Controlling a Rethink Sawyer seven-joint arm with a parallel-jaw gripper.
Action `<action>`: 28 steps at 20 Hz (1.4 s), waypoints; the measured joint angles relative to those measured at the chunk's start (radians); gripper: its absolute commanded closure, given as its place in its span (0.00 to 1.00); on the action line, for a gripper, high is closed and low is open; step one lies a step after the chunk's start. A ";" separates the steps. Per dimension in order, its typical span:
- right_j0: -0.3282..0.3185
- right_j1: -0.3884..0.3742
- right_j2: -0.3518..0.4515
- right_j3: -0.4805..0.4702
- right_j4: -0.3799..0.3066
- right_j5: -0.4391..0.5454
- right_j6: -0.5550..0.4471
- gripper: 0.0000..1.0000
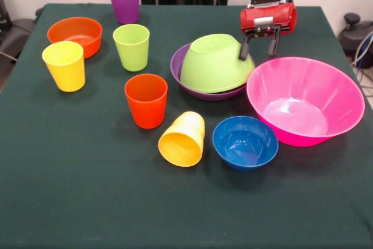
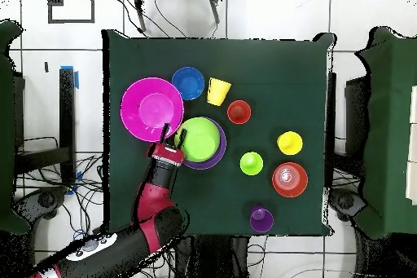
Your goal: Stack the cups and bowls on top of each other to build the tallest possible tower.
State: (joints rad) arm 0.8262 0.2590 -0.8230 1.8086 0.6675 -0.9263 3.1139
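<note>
Front view shows your hand (image 1: 259,45) open beside the lime green bowl (image 1: 214,62), which lies tilted, upside down, in the purple bowl (image 1: 178,65) mid-counter. One finger touches its side. You'd next need to settle it squarely before adding more.

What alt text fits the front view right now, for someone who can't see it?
The red tool hangs open at the side of an upturned green bowl that rests tilted in a purple bowl. A large pink bowl, a blue bowl, an orange bowl and five cups surround them on a green tablecloth.
</note>
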 measured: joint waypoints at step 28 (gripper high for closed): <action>0.002 0.034 0.000 0.000 0.004 -0.069 0.000 0.00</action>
State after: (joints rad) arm 0.8285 0.2933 -0.8231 1.8085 0.6714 -0.9954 3.1139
